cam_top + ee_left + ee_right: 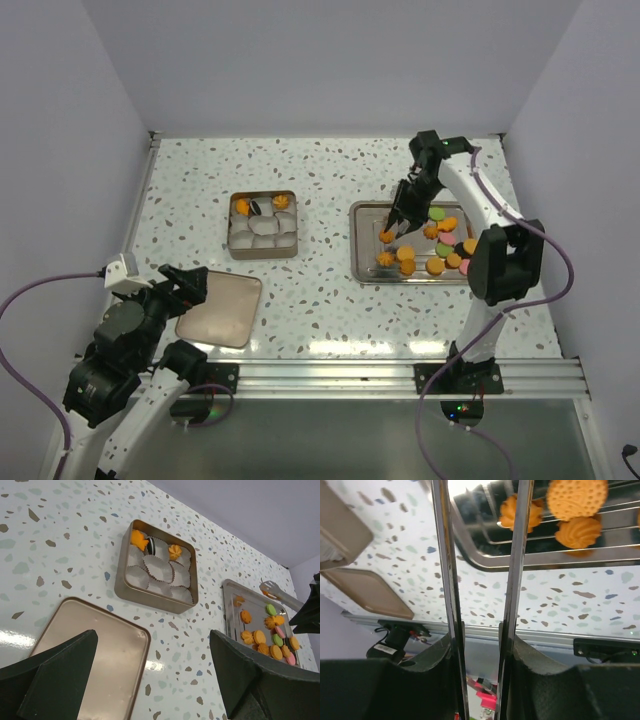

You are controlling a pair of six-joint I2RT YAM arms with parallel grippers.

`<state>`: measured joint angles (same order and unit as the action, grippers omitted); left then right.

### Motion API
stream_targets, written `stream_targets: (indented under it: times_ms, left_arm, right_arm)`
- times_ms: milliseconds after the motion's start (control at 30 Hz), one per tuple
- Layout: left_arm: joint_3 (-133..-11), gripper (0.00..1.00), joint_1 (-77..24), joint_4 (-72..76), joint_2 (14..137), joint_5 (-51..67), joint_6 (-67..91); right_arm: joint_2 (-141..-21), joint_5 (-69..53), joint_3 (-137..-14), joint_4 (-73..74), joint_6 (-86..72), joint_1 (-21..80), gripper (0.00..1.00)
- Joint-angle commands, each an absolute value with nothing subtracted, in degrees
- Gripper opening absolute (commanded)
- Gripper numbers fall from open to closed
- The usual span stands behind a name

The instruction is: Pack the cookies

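Several cookies [430,255], mostly orange with a few pink and green, lie on a metal tray [362,270]. My right gripper [405,200] is shut on metal tongs [445,580], whose tips reach down to an orange cookie [387,236] at the tray's left side. I cannot tell whether the tongs grip it. A square tin [232,245] lined with white paper cups holds two orange cookies and one dark one [258,208]. My left gripper [190,285] is open and empty above the tin's lid [220,308].
The lid lies flat at the front left, in the left wrist view [100,650] too. The tin [150,602] and the tray [227,610] stand side by side mid-table. White walls enclose the table. A metal rail runs along the front edge.
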<state>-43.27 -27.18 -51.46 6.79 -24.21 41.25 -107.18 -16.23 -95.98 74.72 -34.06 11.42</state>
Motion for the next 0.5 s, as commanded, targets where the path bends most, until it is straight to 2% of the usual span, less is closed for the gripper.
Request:
stream_targets:
  times_ms: [0, 333, 467]
  left_arm:
    - [-43.24, 1.0, -27.51, -48.78, 6.59, -24.17, 40.78]
    - [-43.24, 1.0, -27.51, -48.69, 6.33, -23.91, 40.52]
    - [-43.15, 1.0, -27.51, -48.6, 6.07, -23.82, 40.43]
  right_arm:
    - [-102.75, -19.94, -102.21, 77.25, -36.46, 15.46, 0.11]
    - [-105.64, -26.19, -115.12, 72.61, -45.52, 36.62, 0.11]
    - [-110.37, -28.91, -118.72, 67.86, -47.72, 42.88, 0.1]
